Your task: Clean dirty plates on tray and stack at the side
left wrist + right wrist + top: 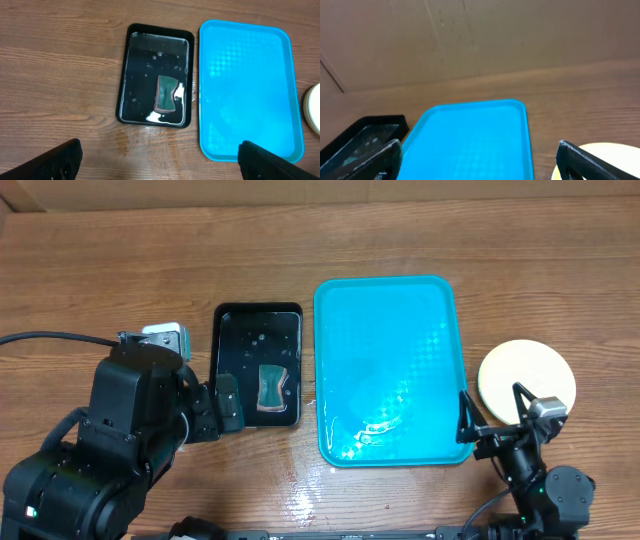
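Pale-yellow plates (527,375), seemingly stacked, lie just ahead-right of my wide-open right gripper (492,410), off the tray (390,330) at its left. They look stiff and likely slick, so I'd pinch the nearest rim.

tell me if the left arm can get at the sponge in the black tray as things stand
Probably yes: the sponge lies uncovered in the black tray, nothing over it, and the left gripper is open beside that tray.
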Controlling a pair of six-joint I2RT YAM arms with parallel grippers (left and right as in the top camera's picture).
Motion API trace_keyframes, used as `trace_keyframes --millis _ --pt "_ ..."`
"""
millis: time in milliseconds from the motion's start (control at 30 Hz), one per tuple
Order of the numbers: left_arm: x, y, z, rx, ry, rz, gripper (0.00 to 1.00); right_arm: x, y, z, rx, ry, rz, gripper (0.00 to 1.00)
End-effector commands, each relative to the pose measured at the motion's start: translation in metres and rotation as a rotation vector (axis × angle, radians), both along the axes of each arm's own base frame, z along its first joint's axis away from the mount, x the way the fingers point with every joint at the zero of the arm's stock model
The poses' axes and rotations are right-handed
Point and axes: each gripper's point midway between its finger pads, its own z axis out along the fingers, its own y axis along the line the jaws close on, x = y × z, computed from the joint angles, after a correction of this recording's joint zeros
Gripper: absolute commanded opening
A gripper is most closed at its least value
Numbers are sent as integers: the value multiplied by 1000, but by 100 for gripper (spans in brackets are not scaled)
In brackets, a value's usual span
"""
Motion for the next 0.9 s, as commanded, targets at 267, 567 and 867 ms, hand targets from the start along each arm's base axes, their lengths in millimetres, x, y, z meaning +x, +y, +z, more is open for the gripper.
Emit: trace_keyframes --millis 267,567,867 --pt "2 3 5 7 -18 15 100 14 4 -18 -3 -105 25 100" --pt "2 3 5 8 -16 14 100 13 9 -20 -1 -101 45 100" --pt "2 3 5 8 -16 14 100 13 9 -20 -1 -100 45 100"
